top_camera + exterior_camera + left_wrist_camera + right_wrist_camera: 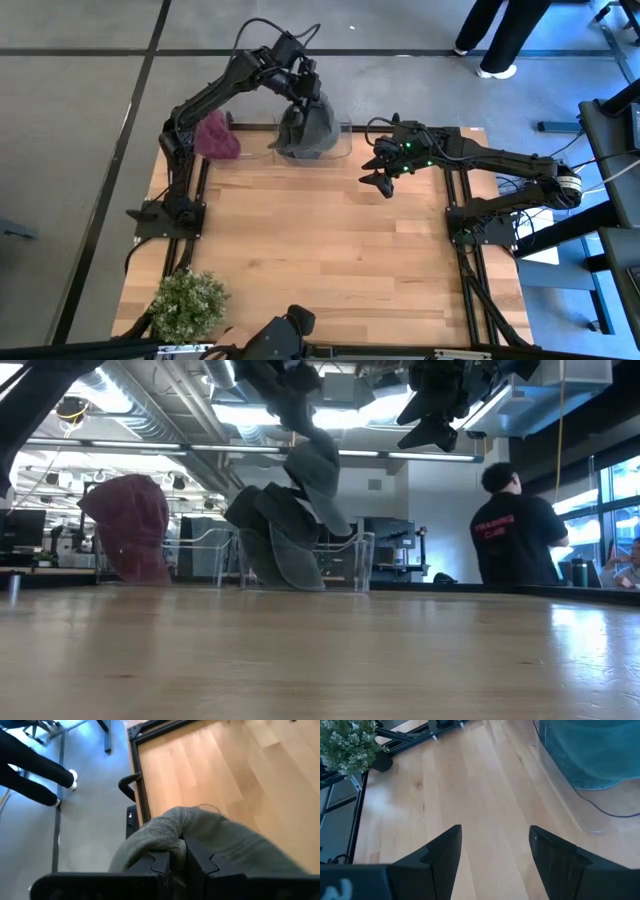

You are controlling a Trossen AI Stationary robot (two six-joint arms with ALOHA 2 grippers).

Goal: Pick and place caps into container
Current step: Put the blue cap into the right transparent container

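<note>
**Grey caps at the bin, the red one in its own**

The wooden table (pixel 330 250) is mostly bare boards, with all the action along its far edge. There the clear container (pixel 343 140) sits, and from where I stand it looks well stocked: in the low view dark grey-green caps (pixel 275 535) are heaped inside its see-through walls, brims sticking up past the rim. I cannot count them cleanly, since they overlap.

The left arm reaches over the bin from the far left corner. The left gripper (pixel 303 88) hangs directly above the container, its fingers pinched tight on one grey-green cap (pixel 200 832), which dangles down toward the pile. Whether its lower edge touches the caps below I cannot tell. That one is, by my reckoning, moments from being dropped in.

The maroon cap (pixel 216 136) rests left of the container, outside it, near the left arm's base post at the far left of the table. It looks already put away, in a second clear container.

The right gripper (pixel 380 165) waits just right of the container, above the boards, its fingers partly open with nothing between them.

At the near left corner a small bushy plant (pixel 187 303) stands untouched. A person in a dark shirt (pixel 513 530) stands beyond the table.
</note>
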